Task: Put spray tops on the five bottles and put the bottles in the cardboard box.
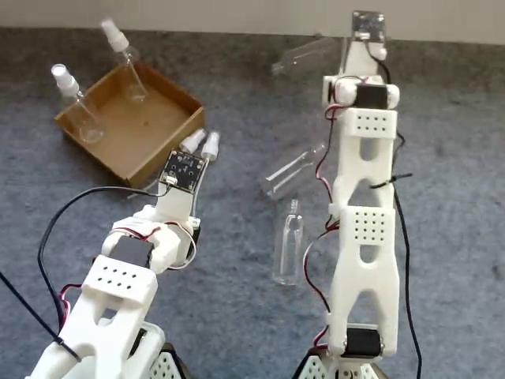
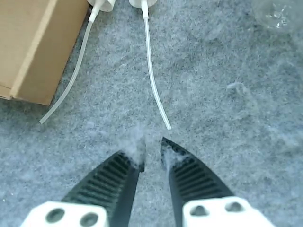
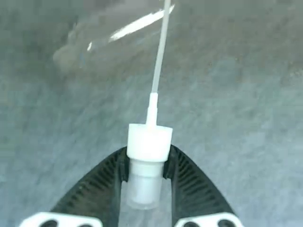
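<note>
Bright, soft, even light, faint shadows on carpet (image 1: 237, 316), glint on bottle (image 3: 137, 26)

grey fuzzy carpet (image 1: 237, 316), w/ pale wall strip (image 1: 197, 16) at far edge

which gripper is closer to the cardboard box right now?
Left. The left gripper is low over the carpet, beside the cardboard box corner. The right gripper, shut on a spray top, is far across the carpet by a lying bottle.
</note>
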Tool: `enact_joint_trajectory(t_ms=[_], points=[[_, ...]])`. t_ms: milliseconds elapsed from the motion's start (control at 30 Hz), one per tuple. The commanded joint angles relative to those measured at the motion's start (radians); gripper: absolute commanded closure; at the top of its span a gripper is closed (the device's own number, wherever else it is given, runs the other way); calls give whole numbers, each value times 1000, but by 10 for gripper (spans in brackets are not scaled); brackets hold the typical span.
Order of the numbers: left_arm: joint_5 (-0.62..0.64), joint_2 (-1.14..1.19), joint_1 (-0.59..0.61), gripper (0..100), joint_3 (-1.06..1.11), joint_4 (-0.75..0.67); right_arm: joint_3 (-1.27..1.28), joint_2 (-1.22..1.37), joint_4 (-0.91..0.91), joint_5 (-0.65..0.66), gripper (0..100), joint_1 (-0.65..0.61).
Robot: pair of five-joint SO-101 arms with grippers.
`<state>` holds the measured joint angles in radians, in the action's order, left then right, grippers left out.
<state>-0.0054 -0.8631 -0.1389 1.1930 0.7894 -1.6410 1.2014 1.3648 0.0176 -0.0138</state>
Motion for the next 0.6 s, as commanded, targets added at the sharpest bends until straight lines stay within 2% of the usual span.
enact_joint_trajectory(t_ms=[0,133,233,567], points=[[-9,-24,10,995,-5,-18,-147,65,-214,9,985,56],[-9,-22,10,994,-5,-18,-147,208,-378,203,985,68],[-9,-21,10,994,-5,-20,-147,285,-433,331,986,68],[-9,-18,10,993,-5,-20,-147,308,-433,362,986,148]])
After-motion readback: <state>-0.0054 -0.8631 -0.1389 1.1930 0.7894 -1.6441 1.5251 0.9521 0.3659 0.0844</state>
